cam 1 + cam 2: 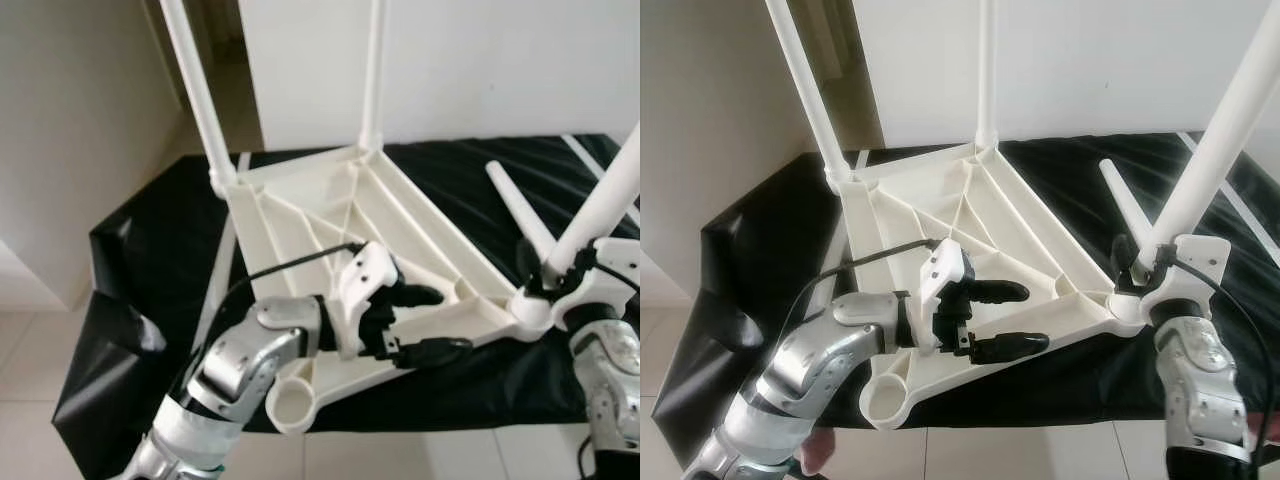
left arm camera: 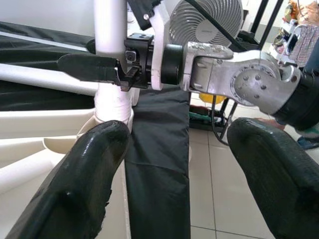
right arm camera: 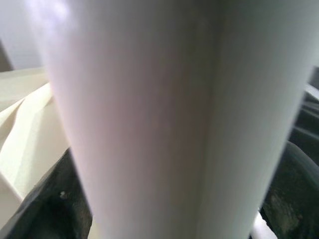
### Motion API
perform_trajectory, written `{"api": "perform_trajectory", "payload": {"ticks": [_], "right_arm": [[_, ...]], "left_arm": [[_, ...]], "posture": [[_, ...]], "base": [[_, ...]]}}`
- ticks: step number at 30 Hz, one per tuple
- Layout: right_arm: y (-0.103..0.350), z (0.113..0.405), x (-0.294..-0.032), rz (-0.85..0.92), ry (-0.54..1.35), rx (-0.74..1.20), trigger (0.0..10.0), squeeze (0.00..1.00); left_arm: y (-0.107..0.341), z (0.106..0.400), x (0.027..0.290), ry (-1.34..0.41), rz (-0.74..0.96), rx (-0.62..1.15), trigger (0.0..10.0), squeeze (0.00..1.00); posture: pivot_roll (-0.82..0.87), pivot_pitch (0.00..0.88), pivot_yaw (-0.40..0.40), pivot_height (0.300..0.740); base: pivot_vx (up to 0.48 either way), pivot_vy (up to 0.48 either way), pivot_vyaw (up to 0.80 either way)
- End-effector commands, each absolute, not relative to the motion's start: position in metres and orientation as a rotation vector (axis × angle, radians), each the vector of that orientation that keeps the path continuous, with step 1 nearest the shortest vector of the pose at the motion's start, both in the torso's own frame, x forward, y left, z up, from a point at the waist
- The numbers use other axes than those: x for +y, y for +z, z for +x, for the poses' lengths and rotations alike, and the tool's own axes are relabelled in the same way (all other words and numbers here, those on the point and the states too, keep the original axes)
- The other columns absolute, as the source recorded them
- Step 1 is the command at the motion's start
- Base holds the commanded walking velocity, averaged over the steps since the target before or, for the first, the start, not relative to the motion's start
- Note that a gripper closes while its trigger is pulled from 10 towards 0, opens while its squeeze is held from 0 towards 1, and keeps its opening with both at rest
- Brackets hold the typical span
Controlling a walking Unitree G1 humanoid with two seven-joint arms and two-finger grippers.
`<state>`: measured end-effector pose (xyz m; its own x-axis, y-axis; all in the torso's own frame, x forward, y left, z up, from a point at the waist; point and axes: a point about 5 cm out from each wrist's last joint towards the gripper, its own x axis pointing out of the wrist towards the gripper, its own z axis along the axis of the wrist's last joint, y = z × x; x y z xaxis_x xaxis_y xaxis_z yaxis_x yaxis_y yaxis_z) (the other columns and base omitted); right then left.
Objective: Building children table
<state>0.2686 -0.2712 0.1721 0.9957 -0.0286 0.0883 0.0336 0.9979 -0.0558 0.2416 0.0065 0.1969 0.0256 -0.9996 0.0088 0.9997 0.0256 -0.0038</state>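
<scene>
Both eye views look forward and down from the head, sharing the upturned tabletop (image 1: 340,260) on the black-covered table (image 1: 150,300). The left wrist view faces across toward the right gripper (image 2: 92,68). The right wrist view presses close against a leg (image 3: 164,119).

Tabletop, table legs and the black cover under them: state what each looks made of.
Tabletop: looks like moulded plastic, cream and matt, going by its cast ribs and corner sockets.
Table leg held by the right gripper: likely smooth white plastic tube with a soft sheen.
Black cover: thin glossy sheeting, probably plastic; it creases and glints.
</scene>
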Motion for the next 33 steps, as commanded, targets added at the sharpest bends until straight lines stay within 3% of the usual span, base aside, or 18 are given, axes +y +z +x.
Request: {"api": "perform_trajectory", "payload": {"ticks": [1, 4, 7, 9, 10, 24, 25, 27, 28, 29, 30, 33], "right_arm": [[0.166, 0.269, -0.270, -0.043, 0.025, -0.047, 10.0, 0.00], [0.166, 0.269, -0.270, -0.043, 0.025, -0.047, 10.0, 0.00], [0.164, 0.273, -0.272, -0.117, 0.207, 0.003, 10.0, 0.00], [0.164, 0.273, -0.272, -0.117, 0.207, 0.003, 10.0, 0.00], [0.163, 0.276, -0.271, -0.158, 0.316, 0.026, 10.0, 0.00], [0.166, 0.289, -0.269, -0.223, 0.488, 0.071, 10.0, 0.00], [0.166, 0.290, -0.271, -0.226, 0.499, 0.075, 4.4, 0.00], [0.166, 0.290, -0.271, -0.226, 0.499, 0.075, 4.4, 0.00], [0.165, 0.291, -0.273, -0.225, 0.502, 0.081, 3.1, 0.00], [0.165, 0.291, -0.273, -0.225, 0.502, 0.081, 3.1, 0.00], [0.163, 0.290, -0.276, -0.227, 0.500, 0.092, 0.0, 0.00], [0.158, 0.287, -0.280, -0.213, 0.498, 0.112, 0.0, 0.00]], "left_arm": [[0.196, 0.241, 0.005, -1.559, 0.011, -0.002, 10.0, 0.00], [0.196, 0.241, 0.005, -1.559, 0.011, -0.002, 10.0, 0.00], [0.196, 0.241, 0.004, -1.563, 0.009, -0.001, 10.0, 0.00], [0.196, 0.241, 0.004, -1.563, 0.009, -0.001, 10.0, 0.00], [0.194, 0.240, 0.003, -1.560, 0.011, 0.009, 10.0, 0.00], [0.168, 0.246, -0.010, -1.459, 0.039, 0.093, 10.0, 0.00], [0.168, 0.249, -0.011, -1.436, 0.046, 0.096, 10.0, 0.00], [0.168, 0.249, -0.011, -1.436, 0.046, 0.096, 10.0, 0.00], [0.168, 0.251, -0.011, -1.417, 0.051, 0.095, 10.0, 0.00], [0.168, 0.251, -0.011, -1.417, 0.051, 0.095, 10.0, 0.00], [0.168, 0.255, -0.011, -1.392, 0.058, 0.095, 10.0, 0.00], [0.169, 0.261, -0.011, -1.343, 0.068, 0.101, 10.0, 0.00]], "posture": [[-0.09, 0.000, 0.034, 0.740], [-0.09, 0.000, 0.034, 0.740], [-0.09, 0.000, 0.031, 0.740], [-0.09, 0.000, 0.031, 0.740], [-0.09, 0.000, 0.029, 0.740], [-0.08, 0.000, 0.023, 0.740], [-0.07, 0.000, 0.023, 0.740], [-0.07, 0.000, 0.023, 0.740], [-0.07, 0.000, 0.025, 0.740], [-0.07, 0.000, 0.025, 0.740], [-0.07, 0.000, 0.024, 0.740], [-0.08, 0.000, 0.029, 0.740]], "base": [[0.000, 0.000, 0.00], [0.000, 0.000, 0.00], [0.000, 0.000, 0.00], [0.000, 0.000, 0.00], [0.000, 0.000, 0.00], [0.000, 0.000, 0.00], [0.000, 0.000, 0.00], [0.000, 0.000, 0.00], [0.000, 0.000, 0.00], [0.000, 0.000, 0.00], [0.000, 0.000, 0.00], [0.000, 0.000, 0.00]]}}
